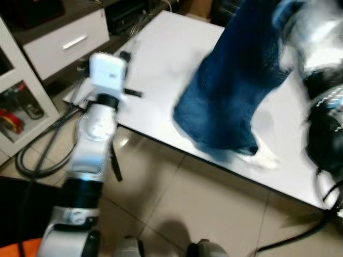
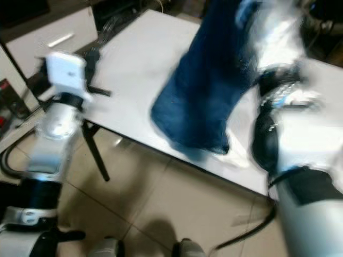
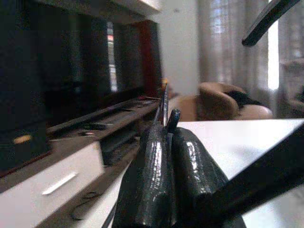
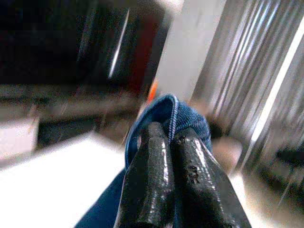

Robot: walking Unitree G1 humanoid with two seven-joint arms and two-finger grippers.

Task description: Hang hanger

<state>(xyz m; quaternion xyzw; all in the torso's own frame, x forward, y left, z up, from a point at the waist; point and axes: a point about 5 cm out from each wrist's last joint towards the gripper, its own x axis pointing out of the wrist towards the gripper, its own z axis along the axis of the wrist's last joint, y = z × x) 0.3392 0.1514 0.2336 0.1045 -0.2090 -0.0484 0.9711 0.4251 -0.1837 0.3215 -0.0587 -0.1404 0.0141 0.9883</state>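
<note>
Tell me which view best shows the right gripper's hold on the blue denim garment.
Right wrist view: the right gripper has both fingers pinched on a folded denim edge. The eye views show the blue denim garment hanging blurred over the white table, the grip itself unclear.

— What do you see of the left arm (image 1: 88,160)?
— You have a silver shell with a black band, topped by a white boxy wrist module (image 1: 109,72).
— And the right arm (image 2: 289,160)?
— It's blurred, but you can probably make out silver casing with black joints and cable. Both grippers' fingers (image 3: 156,180) are glossy black.
</note>
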